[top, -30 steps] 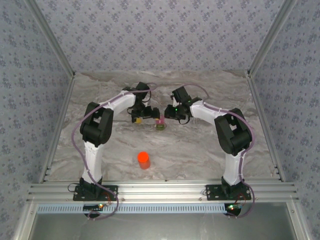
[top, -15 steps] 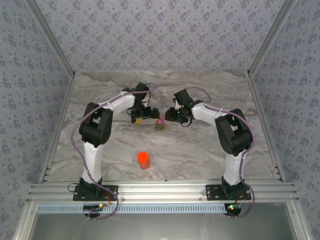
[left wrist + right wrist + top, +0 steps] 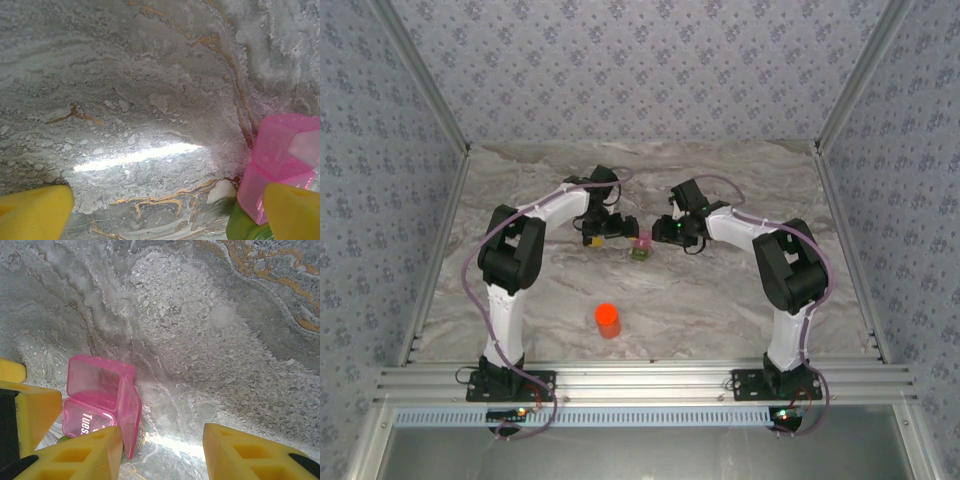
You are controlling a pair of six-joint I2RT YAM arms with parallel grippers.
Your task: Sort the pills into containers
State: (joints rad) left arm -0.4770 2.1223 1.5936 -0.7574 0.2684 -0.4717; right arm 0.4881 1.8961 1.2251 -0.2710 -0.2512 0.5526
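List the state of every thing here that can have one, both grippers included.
Left gripper: open wide, holding nothing.
Right gripper: open, holding nothing.
Pink compartment: lid flipped open.
Green compartment: mostly hidden, lid state cannot be told.
Orange bottle: standing upright, apart from both grippers.

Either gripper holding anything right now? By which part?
Nothing held. The left gripper and right gripper both stand open over the marble table. The small translucent pink and olive-green pill box rests beside their fingers, ungripped.
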